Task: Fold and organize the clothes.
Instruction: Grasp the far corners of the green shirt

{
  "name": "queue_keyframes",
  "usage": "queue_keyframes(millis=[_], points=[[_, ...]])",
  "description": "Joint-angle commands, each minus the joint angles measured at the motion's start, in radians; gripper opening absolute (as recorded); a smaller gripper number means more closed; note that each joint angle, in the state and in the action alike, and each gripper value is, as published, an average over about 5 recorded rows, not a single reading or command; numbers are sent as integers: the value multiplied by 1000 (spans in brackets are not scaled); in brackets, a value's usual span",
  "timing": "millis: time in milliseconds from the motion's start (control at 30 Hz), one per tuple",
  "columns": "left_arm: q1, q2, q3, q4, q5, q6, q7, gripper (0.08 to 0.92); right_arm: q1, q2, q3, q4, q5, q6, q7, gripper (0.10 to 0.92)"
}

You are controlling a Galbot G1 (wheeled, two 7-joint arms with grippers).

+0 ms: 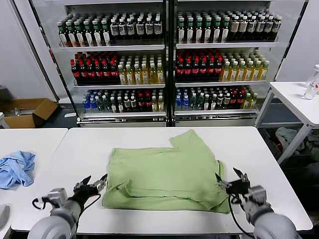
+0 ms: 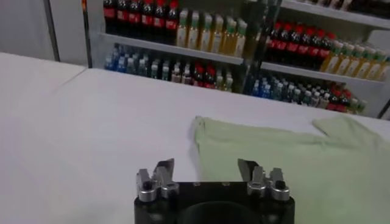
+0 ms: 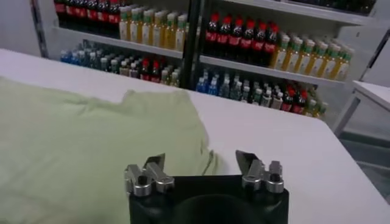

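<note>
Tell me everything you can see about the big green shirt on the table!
The green shirt is light green, soft-looking cloth. It lies flat and partly folded on the white table, its near edge doubled over into a band, and one sleeve sticks out at the far right. No buttons or print show from here. The left gripper and the right gripper sit open at its two near corners, and neither is holding it.
</note>
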Motion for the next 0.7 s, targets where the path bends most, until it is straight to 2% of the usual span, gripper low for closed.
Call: queue_keyframes(millis=[33,300,533,700], points=[[-328,16,177,245,20,-7,-16,790,465,58,-227,-376,63,-21,-8,821],[-523,-39,313,504,73,-12,-14,822,721,233,-371,-680,-39,-18,-46,823],[-622,-95,351,663,72,-14,-15,823,802,354,-367,-911,-23,8,-67,823],[-649,-102,349,721,62,-7,-20,823,835,404,-371,-1017,-37,-15,-83,823]])
